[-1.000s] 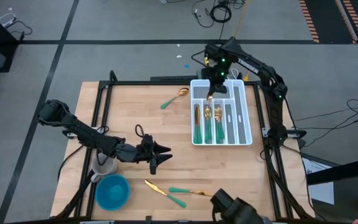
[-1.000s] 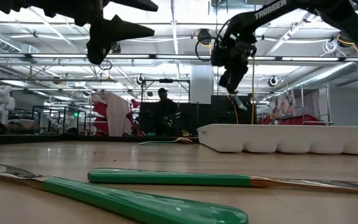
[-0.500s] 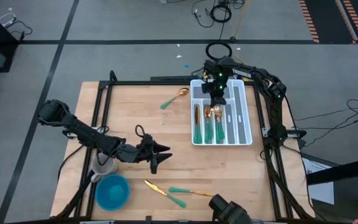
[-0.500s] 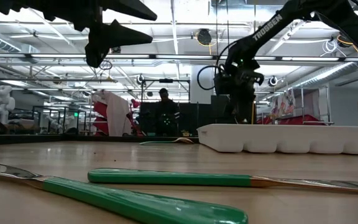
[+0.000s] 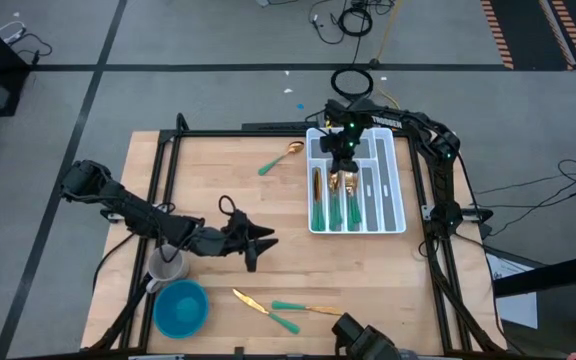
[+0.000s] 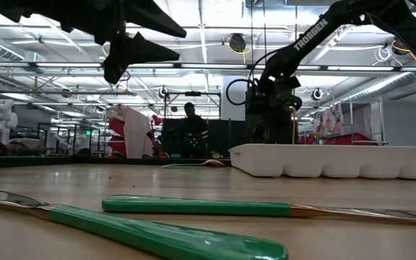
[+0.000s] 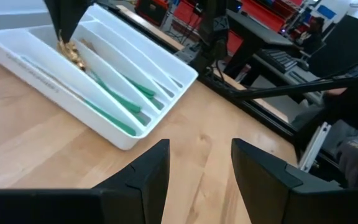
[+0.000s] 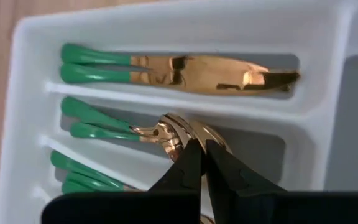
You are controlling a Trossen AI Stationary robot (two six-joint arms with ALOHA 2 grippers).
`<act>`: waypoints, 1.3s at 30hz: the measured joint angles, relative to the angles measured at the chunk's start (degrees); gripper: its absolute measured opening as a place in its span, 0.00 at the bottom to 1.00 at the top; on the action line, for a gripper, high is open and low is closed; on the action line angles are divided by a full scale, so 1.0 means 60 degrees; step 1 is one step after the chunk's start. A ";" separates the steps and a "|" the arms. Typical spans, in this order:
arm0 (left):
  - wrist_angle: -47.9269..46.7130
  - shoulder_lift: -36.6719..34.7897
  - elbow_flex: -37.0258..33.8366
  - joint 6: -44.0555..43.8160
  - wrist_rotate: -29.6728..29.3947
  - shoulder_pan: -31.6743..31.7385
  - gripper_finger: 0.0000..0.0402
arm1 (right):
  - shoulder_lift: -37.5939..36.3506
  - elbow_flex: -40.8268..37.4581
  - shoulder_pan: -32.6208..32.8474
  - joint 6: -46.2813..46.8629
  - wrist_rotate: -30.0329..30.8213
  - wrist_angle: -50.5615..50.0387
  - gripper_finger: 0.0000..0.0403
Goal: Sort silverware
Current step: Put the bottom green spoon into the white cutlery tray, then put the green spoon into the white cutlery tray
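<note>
We observe the desk [image 5: 218, 170] carrying a white tray [image 5: 392, 190] near its far right corner. The right pincer [image 8: 197, 163] is pressed together, holding a utensil, down in the tray over spoons [image 8: 166, 134]. The left pincer [image 7: 199, 163] hovers spread mid-desk. Two pieces [image 5: 278, 307] lie near the front edge; one spoon [image 5: 280, 158] lies just beside the tray.

Grey floor [image 5: 168, 40] w/ black tape lines.
</note>
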 joint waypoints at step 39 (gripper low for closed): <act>-0.1288 0.0002 0.0828 -0.0260 -0.0712 0.1443 0.44 | -0.3649 0.1144 0.1260 0.1860 0.2884 -0.1027 0.33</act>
